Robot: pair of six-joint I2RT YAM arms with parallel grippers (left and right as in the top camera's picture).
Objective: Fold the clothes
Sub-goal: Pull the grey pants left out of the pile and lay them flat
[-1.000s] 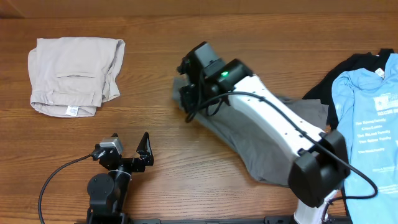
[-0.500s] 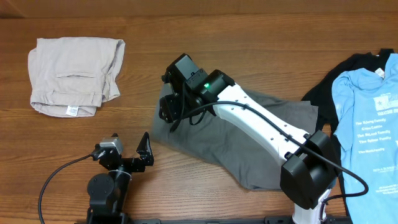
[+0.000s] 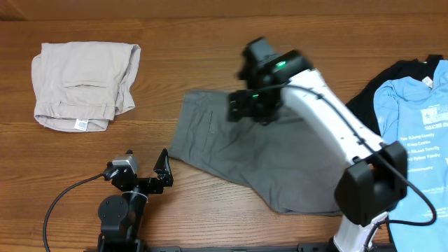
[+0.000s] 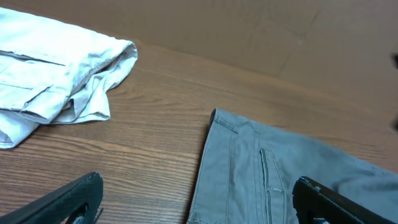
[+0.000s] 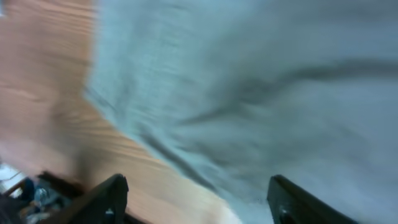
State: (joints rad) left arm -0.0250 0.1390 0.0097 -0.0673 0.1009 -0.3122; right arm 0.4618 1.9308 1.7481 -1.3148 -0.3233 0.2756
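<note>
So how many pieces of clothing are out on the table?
4. Folded beige shorts at the far left, grey shorts spread in the middle, a light blue T-shirt at the right edge, and a black garment partly under it. More could be hidden beneath.

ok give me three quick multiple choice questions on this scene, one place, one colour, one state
1. Where do the beige shorts lie in the overhead view? A upper left B centre C lower right
2. What colour is the T-shirt? A red B light blue C green
3. The left gripper is: A shut tight B open and empty C holding the T-shirt
Answers: 1 A, they sit near the top left corner; 2 B, blue with white print; 3 B, its jaws stand wide apart, nothing between.
</note>
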